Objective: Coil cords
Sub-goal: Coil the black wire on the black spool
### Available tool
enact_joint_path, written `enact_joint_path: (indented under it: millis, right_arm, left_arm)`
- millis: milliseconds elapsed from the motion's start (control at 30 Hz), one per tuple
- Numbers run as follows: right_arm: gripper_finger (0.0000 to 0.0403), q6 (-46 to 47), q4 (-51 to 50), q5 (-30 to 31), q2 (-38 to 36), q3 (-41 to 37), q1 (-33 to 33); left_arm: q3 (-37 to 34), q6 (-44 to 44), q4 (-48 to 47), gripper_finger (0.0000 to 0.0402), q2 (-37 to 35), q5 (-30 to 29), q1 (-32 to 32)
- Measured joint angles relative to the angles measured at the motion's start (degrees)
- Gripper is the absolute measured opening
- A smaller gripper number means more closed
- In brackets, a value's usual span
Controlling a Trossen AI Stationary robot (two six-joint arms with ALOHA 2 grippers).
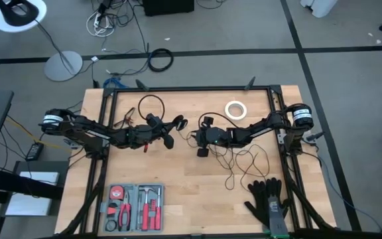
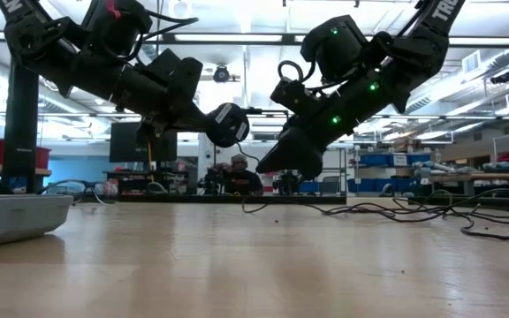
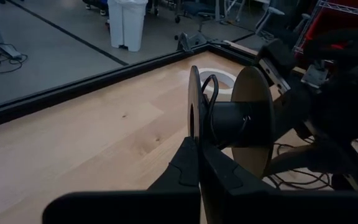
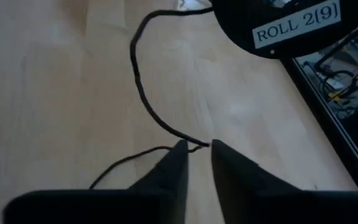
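A small round black spool, the puck (image 1: 180, 123), is lifted above the table's middle in my left gripper (image 3: 197, 146); it also shows in the low view (image 2: 228, 124). Its two discs stand on edge either side of a hub (image 3: 229, 118). A very thin black cord (image 4: 138, 81) runs from the spool, labelled "ROLL 2(9)" (image 4: 291, 25), down to my right gripper (image 4: 196, 149), just right of the spool (image 1: 203, 143). The rest of the cord lies in loose loops (image 1: 244, 159) on the table at the right. My left gripper pinches the spool's nearer disc at its rim (image 3: 193, 127) between its two shut fingers, coming level from the table's left. The spool is clear of the table with its axis level. My right gripper has the cord (image 4: 194, 147) between its fingertips, coming slanting down from the right. The cord lies across the fingers, one strand; it curves slackly up toward the spool on one side and trails off along the table on the other.
A white tape ring (image 1: 236, 109) lies at the far right of the middle. Black gloves (image 1: 267, 202) lie at the near right, and a tool tray (image 1: 134, 207) stands at the near left. A black cable loop (image 1: 150, 105) stands beside my left arm.
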Motion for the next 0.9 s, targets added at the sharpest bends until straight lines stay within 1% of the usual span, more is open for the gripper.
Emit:
enact_joint_path:
  millis: [67,133,300,533,700,800,900]
  right_arm:
    - [0.0021,1.5,0.1,-0.6,0.0,0.0,0.0]
    - [0.0007,3.1,0.1,-2.1,0.0,0.0,0.0]
    - [0.0002,5.2,0.0,-2.8,0.0,0.0,0.0]
    - [0.0001,7.8,0.0,-1.2,0.0,0.0,1.0]
    - [0.0001,14.8,-2.9,3.6,-1.6,0.0,1.5]
    - [0.0001,20.0,-4.6,3.7,-3.8,0.0,0.6]
    - [0.0001,25.0,-8.8,3.4,-6.1,0.0,-1.2]
  left_arm:
    - [0.0,0.0,0.0,0.0,0.0,0.0,0.0]
    - [0.0,0.0,0.0,0.0,0.0,0.0,0.0]
    - [0.0,0.0,-0.1,0.0,0.0,0.0,0.0]
    - [0.0,0.0,-2.5,0.0,0.0,0.0,0.0]
    - [0.0,0.2,-2.7,0.0,0.0,1.5,0.0]
    - [0.0,0.3,-2.8,0.0,0.0,2.8,0.0]
    - [0.0,1.5,-2.6,0.0,0.0,4.1,0.0]
